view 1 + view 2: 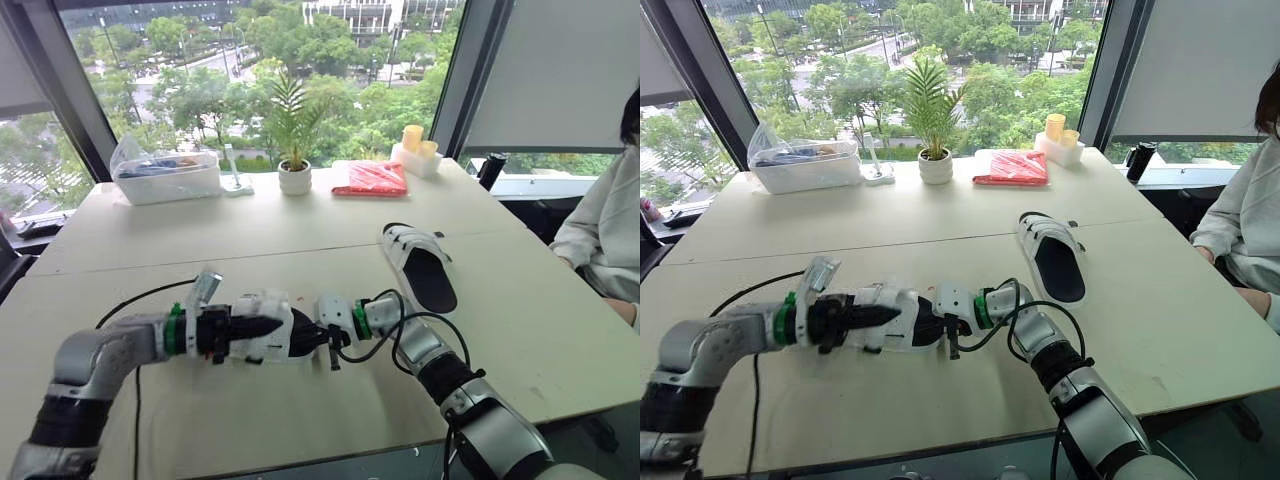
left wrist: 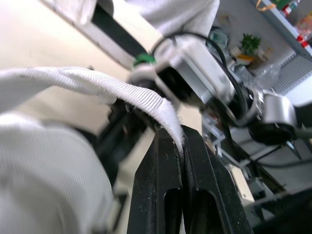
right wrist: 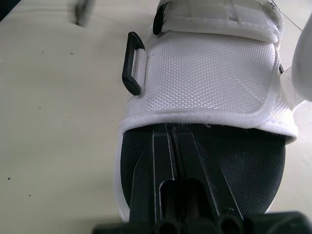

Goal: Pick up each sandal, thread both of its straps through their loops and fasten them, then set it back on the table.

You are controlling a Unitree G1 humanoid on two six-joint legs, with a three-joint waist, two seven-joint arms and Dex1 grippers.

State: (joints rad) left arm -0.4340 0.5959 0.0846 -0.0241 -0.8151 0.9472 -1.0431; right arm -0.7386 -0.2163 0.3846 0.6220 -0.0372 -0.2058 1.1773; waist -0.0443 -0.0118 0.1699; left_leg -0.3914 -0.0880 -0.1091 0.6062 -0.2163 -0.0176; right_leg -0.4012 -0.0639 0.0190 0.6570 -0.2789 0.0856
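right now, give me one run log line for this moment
left gripper: shut on strap | right gripper: shut, lying on near sandal | far sandal: flat on table, apart from both grippers

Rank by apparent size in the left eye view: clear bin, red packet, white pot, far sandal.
1. clear bin
2. far sandal, close to the bin and nearer the camera, so unsure
3. red packet
4. white pot
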